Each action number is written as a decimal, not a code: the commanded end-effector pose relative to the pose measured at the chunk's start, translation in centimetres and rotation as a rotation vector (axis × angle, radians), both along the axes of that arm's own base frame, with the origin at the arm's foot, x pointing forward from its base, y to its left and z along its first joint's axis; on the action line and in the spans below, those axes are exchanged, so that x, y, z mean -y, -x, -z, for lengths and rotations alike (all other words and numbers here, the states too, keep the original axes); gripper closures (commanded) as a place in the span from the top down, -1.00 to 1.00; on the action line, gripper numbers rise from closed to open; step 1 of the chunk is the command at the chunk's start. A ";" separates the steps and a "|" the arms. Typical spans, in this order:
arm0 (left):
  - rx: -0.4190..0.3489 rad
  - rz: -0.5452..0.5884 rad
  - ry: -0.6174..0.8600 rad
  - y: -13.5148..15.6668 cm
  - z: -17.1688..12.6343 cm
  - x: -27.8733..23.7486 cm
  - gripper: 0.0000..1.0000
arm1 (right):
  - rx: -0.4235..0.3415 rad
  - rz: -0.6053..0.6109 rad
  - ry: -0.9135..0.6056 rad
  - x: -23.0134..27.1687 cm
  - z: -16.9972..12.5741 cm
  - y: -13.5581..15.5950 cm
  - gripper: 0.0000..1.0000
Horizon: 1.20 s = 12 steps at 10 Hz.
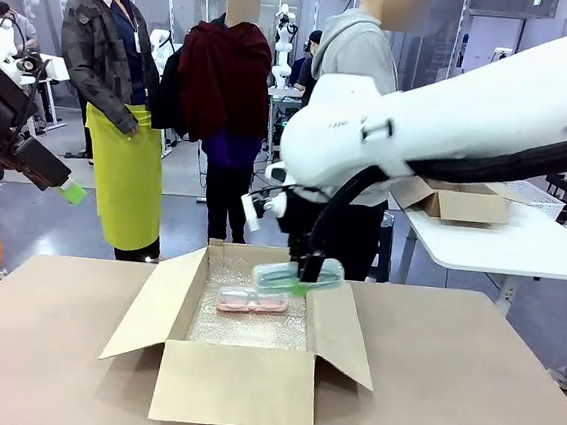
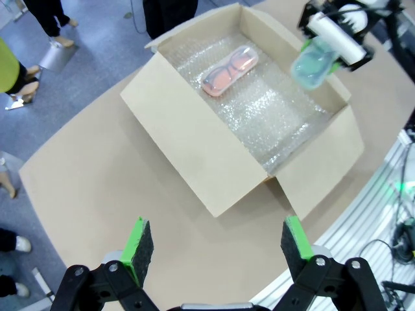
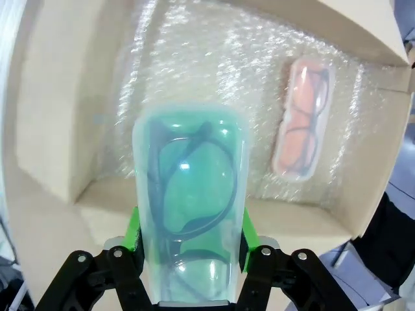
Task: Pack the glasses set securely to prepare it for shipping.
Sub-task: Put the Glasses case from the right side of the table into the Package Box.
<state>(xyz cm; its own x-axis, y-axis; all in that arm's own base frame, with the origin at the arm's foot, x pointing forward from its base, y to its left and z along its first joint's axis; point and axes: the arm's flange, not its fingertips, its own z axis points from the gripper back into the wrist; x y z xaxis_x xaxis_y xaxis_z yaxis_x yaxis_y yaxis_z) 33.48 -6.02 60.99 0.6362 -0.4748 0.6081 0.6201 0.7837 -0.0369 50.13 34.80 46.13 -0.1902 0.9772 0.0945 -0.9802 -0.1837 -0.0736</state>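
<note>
One of two cases is packed: the translucent pink oblong case (image 1: pixel 252 301) lies on bubble wrap (image 1: pixel 252 335) in the open brown cardboard box (image 1: pixel 234 384). The right gripper (image 3: pixel 190 236) clamps the translucent mint-green case (image 3: pixel 190 194) above it, seemingly not yet down; the left gripper (image 2: pixel 217 243) gapes empty.

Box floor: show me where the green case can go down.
The bubble wrap between the pink case and the box's near side is bare, probably room for the green case in the right gripper. The strip behind the pink case, by the far wall, looks tight. Outside, the table lies bare left and right of the box.
</note>
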 end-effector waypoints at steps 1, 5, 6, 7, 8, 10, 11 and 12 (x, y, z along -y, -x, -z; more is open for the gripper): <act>0.002 0.010 0.012 0.1 -0.1 -0.1 1.00 | 0.070 0.070 -0.003 -3.0 0.8 -0.6 0.28; 0.002 0.010 0.012 0.1 -0.1 -0.1 1.00 | 0.007 0.084 -0.018 -6.2 4.2 -1.9 0.28; 0.002 0.010 0.012 0.1 -0.1 -0.1 1.00 | -0.011 0.097 -0.046 -6.5 5.6 -2.3 0.28; 0.002 0.010 0.012 0.1 -0.1 -0.1 1.00 | -0.014 0.100 -0.033 -6.5 6.8 -2.2 0.28; 0.002 0.010 0.012 0.1 -0.1 -0.1 1.00 | -0.010 0.090 -0.061 -6.5 8.0 -2.4 0.28; 0.002 0.010 0.012 0.1 -0.1 -0.1 1.00 | -0.004 0.087 -0.023 -6.5 10.2 -3.1 0.28; 0.002 0.010 0.012 0.1 -0.1 -0.1 1.00 | -0.033 0.090 -0.047 -6.6 10.9 -3.4 0.28; 0.002 0.010 0.012 0.1 -0.1 -0.1 1.00 | -0.037 0.086 -0.045 -6.7 11.4 -3.4 0.28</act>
<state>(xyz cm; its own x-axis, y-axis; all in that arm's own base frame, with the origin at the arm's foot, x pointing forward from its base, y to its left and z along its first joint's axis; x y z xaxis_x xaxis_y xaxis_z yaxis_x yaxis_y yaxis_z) 33.48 -6.02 60.99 0.6362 -0.4748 0.6082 0.6201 0.7837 -0.0368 53.51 40.94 34.50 -0.1111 0.9835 0.1428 -0.9937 -0.1076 -0.0316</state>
